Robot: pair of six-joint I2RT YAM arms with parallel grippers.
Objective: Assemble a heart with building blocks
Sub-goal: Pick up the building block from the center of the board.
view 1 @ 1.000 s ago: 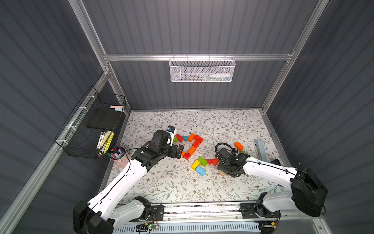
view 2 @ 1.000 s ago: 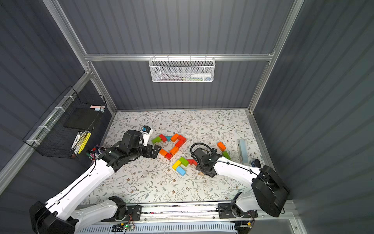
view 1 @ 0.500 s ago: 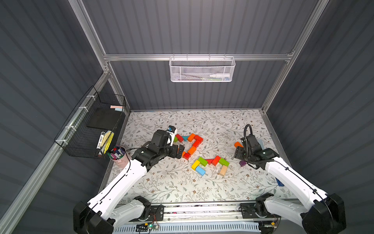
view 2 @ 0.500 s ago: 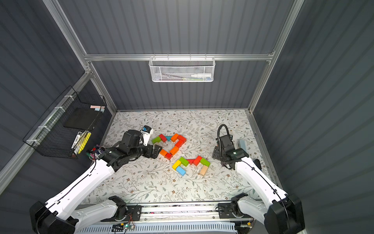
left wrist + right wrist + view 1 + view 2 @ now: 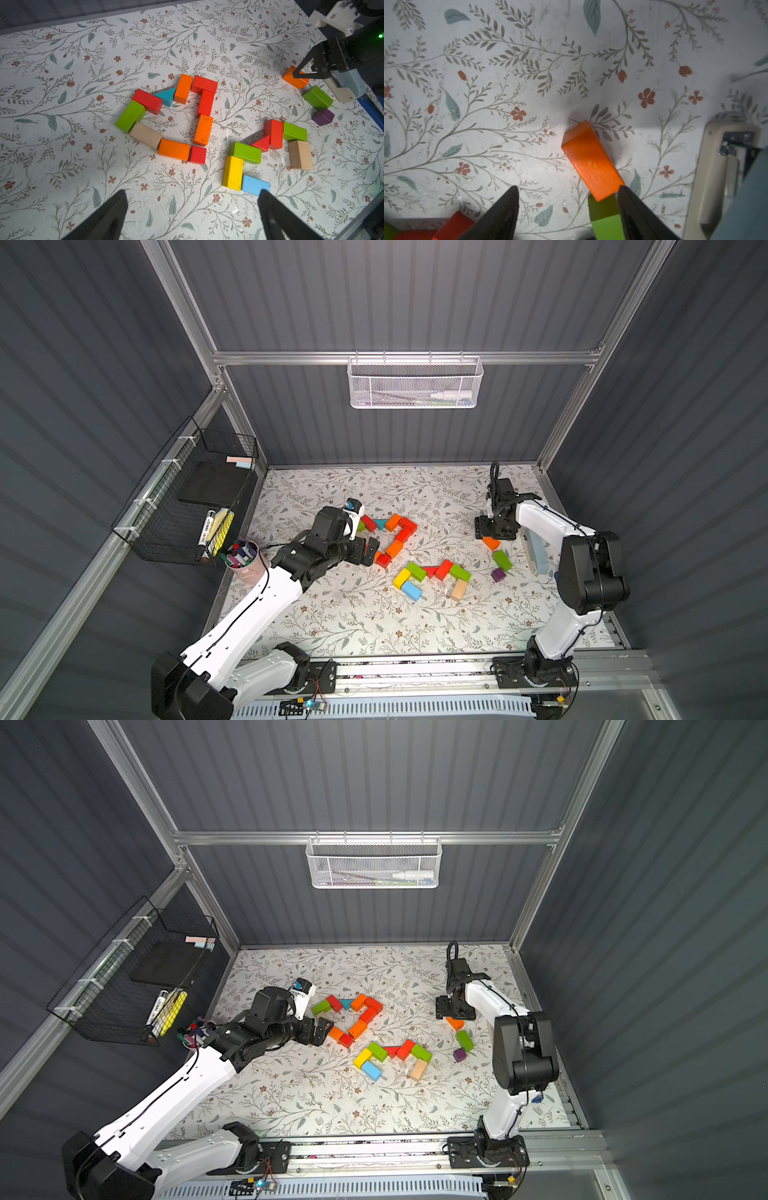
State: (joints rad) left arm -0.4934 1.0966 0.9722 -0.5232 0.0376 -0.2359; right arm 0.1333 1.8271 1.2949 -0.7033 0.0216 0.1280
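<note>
Now, the right gripper [image 5: 568, 187] hangs low over the table with its black fingers [image 5: 500, 209] spread apart and nothing between them. One fingertip sits at the corner of an orange block [image 5: 589, 162]; whether it touches, I cannot tell. That block lies flat toward the right side, with a green brick [image 5: 501, 560] just nearer and a purple cube [image 5: 498, 574] near that.

The left gripper [image 5: 192, 191] is likewise wide apart and empty, poised at the left of the building blocks. These sit mid-table in two groups. A rough loop of blocks [image 5: 203, 129] in red, orange, green, teal and tan lies on the left. A smaller cluster [image 5: 245, 152] in yellow, blue, green, red and tan lies nearer and to the right.

The table [image 5: 332, 614] wears a pale sheet printed with leafy sprigs and small red flowers, scuffed in places. A pale blue and cream object [image 5: 536, 549] lies along its right edge. A pink cup of markers [image 5: 245, 560] stands at its left edge.

Dark grey ribbed walls framed in aluminium close it in. A white mesh basket [image 5: 415, 383] hangs on the far wall, a black wire basket [image 5: 187, 497] on the left one.
</note>
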